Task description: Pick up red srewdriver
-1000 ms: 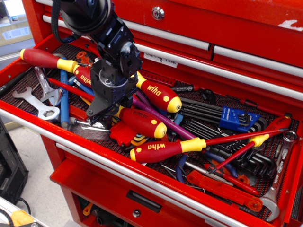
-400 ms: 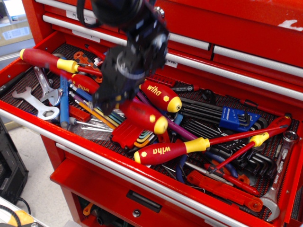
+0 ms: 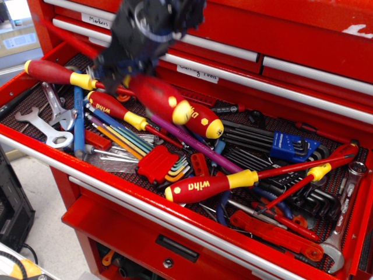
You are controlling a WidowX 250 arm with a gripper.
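The red screwdriver (image 3: 156, 97) has a fat red handle and a yellow butt end. It hangs lifted above the open tool drawer (image 3: 116, 182), tilted with the butt down to the right. My gripper (image 3: 129, 77) is blurred by motion at the upper left and is shut on the handle's upper end. The thin shaft runs up to the left behind the gripper and shows as a red blur. A similar fat red handle with yellow lettering (image 3: 205, 123) lies in the drawer just behind the lifted one.
The drawer holds a long slim red driver (image 3: 57, 73), two more "wiha" drivers (image 3: 204, 188) (image 3: 113, 108), a red hex-key set (image 3: 158, 165), a blue hex-key holder (image 3: 289, 146) and wrenches (image 3: 52, 119). Closed red drawers (image 3: 280, 35) rise behind.
The gripper has risen up and back out of the drawer with the red screwdriver in it. The tools that lay under it now show.
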